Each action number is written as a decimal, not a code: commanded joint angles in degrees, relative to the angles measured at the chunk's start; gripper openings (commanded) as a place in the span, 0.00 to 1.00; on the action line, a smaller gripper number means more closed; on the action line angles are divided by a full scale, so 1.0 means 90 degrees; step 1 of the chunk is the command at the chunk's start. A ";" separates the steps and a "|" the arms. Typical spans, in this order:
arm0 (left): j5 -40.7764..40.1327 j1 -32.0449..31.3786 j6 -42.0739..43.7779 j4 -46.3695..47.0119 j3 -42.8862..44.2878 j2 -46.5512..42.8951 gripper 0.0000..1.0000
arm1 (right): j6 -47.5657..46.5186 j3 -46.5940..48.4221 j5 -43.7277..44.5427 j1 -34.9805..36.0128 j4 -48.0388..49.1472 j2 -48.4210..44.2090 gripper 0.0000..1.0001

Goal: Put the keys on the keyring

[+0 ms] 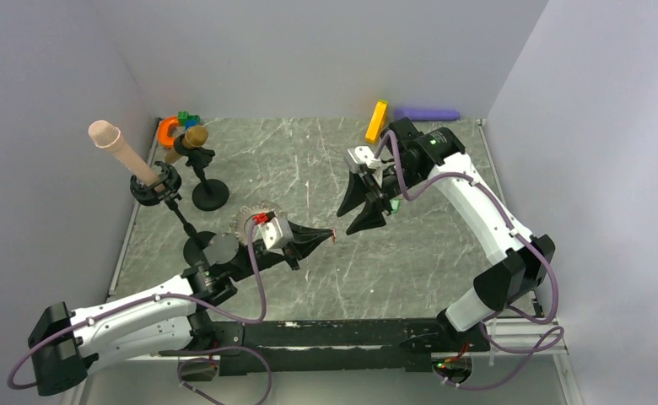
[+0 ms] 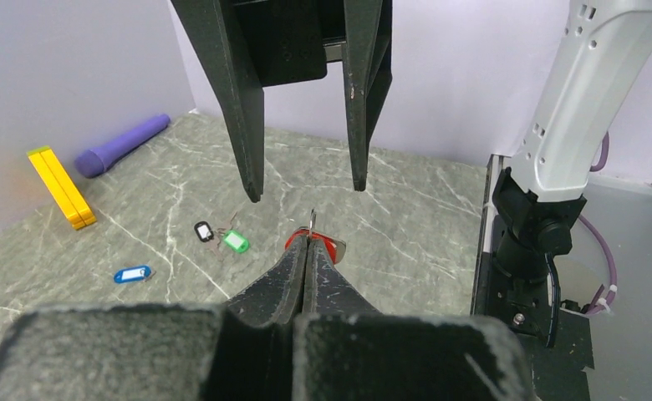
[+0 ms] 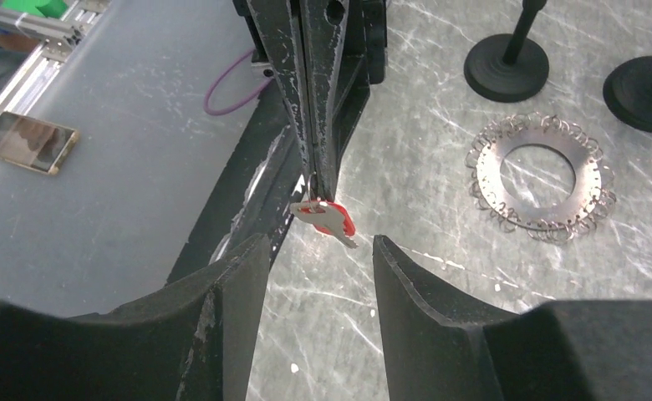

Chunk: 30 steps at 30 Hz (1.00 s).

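My left gripper (image 2: 310,238) is shut on the red key (image 2: 333,245) and holds it above the table, the tag and its small metal ring poking out past the tips. The right gripper (image 3: 320,242) stands open just in front of that key (image 3: 331,219), one finger to each side, touching nothing. From above, the two grippers (image 1: 334,237) (image 1: 345,223) meet tip to tip at mid-table. The black key (image 2: 204,230), green key (image 2: 236,241) and blue key (image 2: 131,273) lie on the marble. The keyring (image 3: 542,177) lies flat near the stands, partly hidden under my left wrist in the top view (image 1: 248,218).
A long orange-yellow block (image 1: 377,121) and a purple cylinder (image 1: 427,113) lie at the back wall. Two black round stand bases (image 1: 210,195) (image 1: 199,249) rise at the left, one carrying a peach cylinder (image 1: 121,148). Small coloured toy pieces (image 1: 174,126) sit in the back left corner.
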 commanded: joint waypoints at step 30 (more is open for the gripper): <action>0.0007 -0.0079 -0.0279 0.1363 -0.0065 0.0395 0.00 | 0.0048 -0.0120 -0.0786 0.0197 0.0480 -0.0112 0.01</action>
